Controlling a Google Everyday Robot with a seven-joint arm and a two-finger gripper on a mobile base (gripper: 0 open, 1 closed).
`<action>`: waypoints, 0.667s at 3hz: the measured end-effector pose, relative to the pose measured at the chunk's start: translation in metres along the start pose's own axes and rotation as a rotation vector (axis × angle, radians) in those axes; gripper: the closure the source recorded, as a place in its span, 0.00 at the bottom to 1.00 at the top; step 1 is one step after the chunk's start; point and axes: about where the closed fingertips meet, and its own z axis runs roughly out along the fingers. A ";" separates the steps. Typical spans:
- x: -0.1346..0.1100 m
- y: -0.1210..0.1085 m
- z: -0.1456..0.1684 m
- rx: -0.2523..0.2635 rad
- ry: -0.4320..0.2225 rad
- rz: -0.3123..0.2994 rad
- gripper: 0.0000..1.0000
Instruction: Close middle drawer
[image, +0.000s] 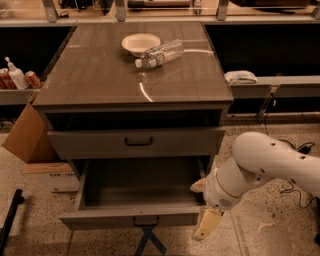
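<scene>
The middle drawer (102, 218) is pulled far out of the grey-brown cabinet (135, 85). Its long shallow box looks empty, and its low front panel has a small dark handle (145, 220) at the centre. Above it, the taller-fronted drawer (90, 142) with a wider black handle stands slightly out. My gripper (206, 224) hangs at the end of the white arm (260, 165), just right of the middle drawer's front right corner, at about the level of the front panel and pointing down at the floor.
A white bowl (140, 43) and a lying water bottle (161, 53) are on the cabinet top. A cardboard box (27, 137) leans at the left, with cans and a bottle (15, 76) on the shelf behind. Dark blue tape (148, 242) is on the floor in front of the drawer, and cables (295, 150) lie at the right.
</scene>
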 end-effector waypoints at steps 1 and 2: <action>0.012 0.002 0.042 0.001 0.048 -0.038 0.43; 0.029 -0.001 0.083 -0.010 0.093 -0.057 0.64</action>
